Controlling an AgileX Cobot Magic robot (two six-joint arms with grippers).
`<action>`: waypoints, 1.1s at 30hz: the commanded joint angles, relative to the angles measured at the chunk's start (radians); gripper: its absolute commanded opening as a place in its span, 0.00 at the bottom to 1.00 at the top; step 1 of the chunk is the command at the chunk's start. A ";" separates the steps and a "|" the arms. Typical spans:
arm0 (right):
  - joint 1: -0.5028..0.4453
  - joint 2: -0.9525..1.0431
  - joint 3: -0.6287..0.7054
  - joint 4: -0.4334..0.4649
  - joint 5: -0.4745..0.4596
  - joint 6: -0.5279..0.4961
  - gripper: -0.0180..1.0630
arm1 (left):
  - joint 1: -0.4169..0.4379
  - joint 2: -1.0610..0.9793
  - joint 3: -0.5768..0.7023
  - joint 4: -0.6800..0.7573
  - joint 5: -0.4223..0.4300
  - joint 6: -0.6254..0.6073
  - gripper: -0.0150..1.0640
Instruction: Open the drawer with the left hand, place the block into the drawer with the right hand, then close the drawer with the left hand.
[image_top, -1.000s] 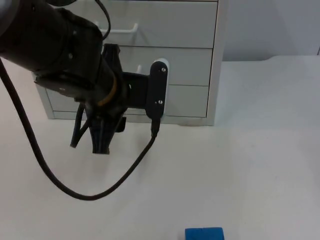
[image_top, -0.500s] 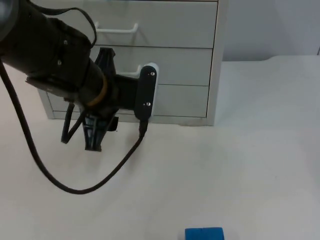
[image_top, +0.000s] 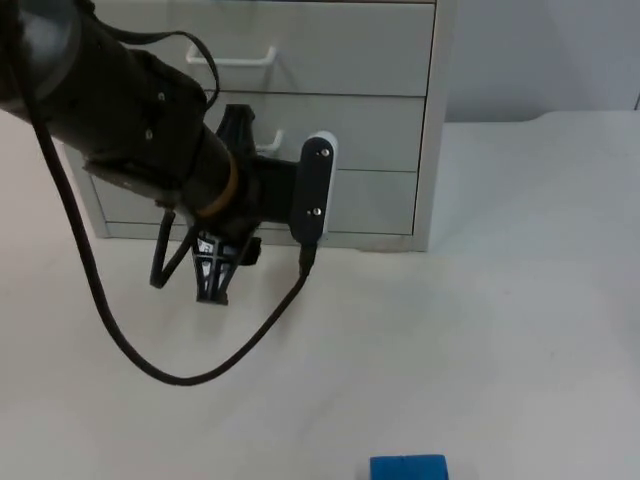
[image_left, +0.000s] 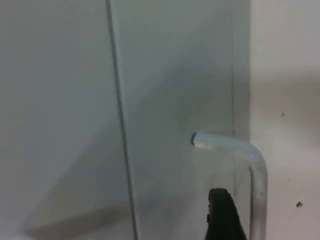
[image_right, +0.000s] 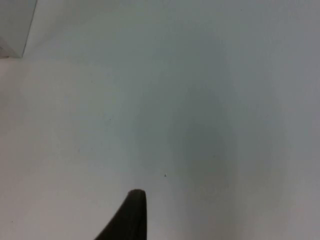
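A white cabinet (image_top: 400, 130) with three stacked drawers stands at the back of the table, and all the fronts look flush. The top drawer's white handle (image_top: 236, 58) is in plain sight, while my left arm covers most of the middle handle (image_top: 272, 146). My left gripper (image_top: 214, 278) hangs low in front of the cabinet's lower left part, just above the table. In the left wrist view a bent metal drawer handle (image_left: 250, 160) is very close to it. The blue block (image_top: 408, 468) lies at the table's near edge. My right gripper (image_right: 131, 215) waits over bare white table.
The cabinet's corner (image_right: 14, 25) appears off to one side in the right wrist view. Open white table (image_top: 500, 330) stretches between the cabinet and the block. The grey partition wall (image_top: 540, 50) stands behind.
My left arm swung left and then back right, ending slightly nearer the cabinet front. The drawers and the block have not moved.
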 joint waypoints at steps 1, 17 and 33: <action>-0.005 0.001 -0.004 -0.007 -0.020 -0.003 0.99 | 0.004 0.010 -0.006 0.024 -0.008 -0.010 0.47; -0.005 0.001 -0.002 0.000 -0.022 -0.003 0.99 | 0.009 0.078 -0.046 -0.001 0.040 -0.056 0.08; -0.005 0.001 -0.002 0.002 -0.038 -0.003 0.99 | -0.011 0.033 0.033 -0.207 0.044 -0.019 0.01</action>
